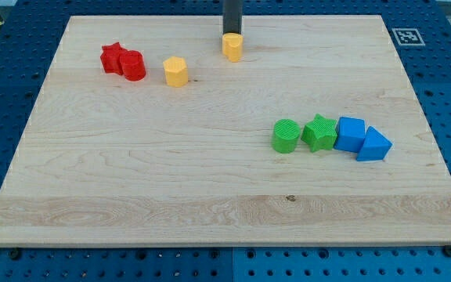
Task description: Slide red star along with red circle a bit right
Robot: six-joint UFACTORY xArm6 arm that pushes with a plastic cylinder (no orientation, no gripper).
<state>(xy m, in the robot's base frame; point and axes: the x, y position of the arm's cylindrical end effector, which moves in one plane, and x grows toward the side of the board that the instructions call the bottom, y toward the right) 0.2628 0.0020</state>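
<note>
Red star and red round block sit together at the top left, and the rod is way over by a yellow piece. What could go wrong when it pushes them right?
1. My tip stands on the pair's right, touching the small yellow block; crossing over could knock blocks.
2. The yellow hexagonal block lies just right of the red circle block; a long push may hit it.
3. An off-centre shove on the red star block could split the pair.
</note>
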